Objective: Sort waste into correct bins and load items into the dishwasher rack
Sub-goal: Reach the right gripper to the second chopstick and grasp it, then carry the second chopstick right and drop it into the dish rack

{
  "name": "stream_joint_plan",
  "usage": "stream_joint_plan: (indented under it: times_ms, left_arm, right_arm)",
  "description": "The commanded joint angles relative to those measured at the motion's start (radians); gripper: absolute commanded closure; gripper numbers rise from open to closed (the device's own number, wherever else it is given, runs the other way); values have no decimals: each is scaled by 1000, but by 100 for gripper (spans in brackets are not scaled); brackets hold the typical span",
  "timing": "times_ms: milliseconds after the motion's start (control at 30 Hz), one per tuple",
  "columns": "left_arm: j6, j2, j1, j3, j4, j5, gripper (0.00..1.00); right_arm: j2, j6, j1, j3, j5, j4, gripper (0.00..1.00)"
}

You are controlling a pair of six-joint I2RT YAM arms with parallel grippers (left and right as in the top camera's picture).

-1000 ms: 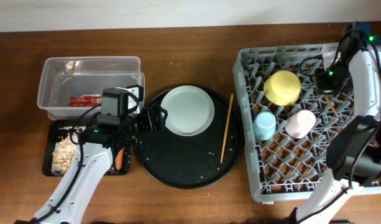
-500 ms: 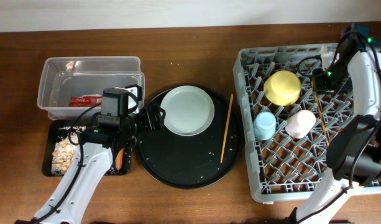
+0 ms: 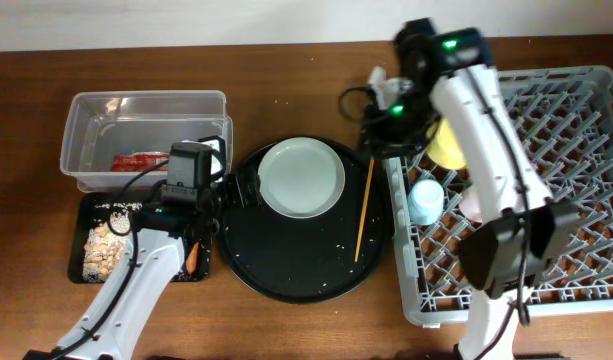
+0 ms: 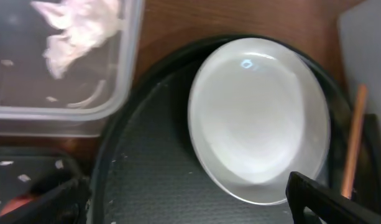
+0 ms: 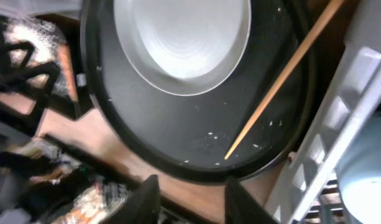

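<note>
Jaws of left gripper [image 4: 181, 184] wide, empty.

We record that the right gripper [image 5: 195, 202] has travelled from the far corner of the large grey plastic rack [image 3: 576, 200] to its left edge, jaws now parted.

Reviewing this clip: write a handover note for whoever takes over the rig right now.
Left hand: open, at the left edge of the pale round plate.
Right hand: open, empty, near the wooden chopstick.
Done: red snack wrapper and white tissue in clear plastic tub; orange carrot and beige food scraps in rectangular black tray; yellow bowl, blue cup, pink cup in grey plastic rack.
Left: plate and chopstick, both on the round black tray.
</note>
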Motion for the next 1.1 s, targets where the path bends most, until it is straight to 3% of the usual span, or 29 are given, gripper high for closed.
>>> stream_joint_plan:
  times_ms: [0,133,167,200,267,400,1067]
  left_arm:
    - [-116,6,-2,-6,-39,-179,1]
    - [-119,6,-2,-6,-39,-181,1]
    - [-119,6,-2,-6,-39,-180,1]
    - [-120,6,-2,-6,-38,-180,1]
    - [-124,6,-2,-6,-38,-180,1]
    - [-123,6,-2,-6,-38,-164,1]
    - [-123,6,-2,-6,-35,-161,1]
  right_arm:
    - [-7,192,103,-50,98,69,2]
    - [-7,214,173,-180,98,178,0]
    - [-7,216,179,-208,98,199,21]
    - [-7,241,180,-229,98,209,51]
    - [-7,358,179,-262,228,217,68]
    - [-7,570,179,-329,480,222,68]
    - [-7,577,179,-677,539,637,74]
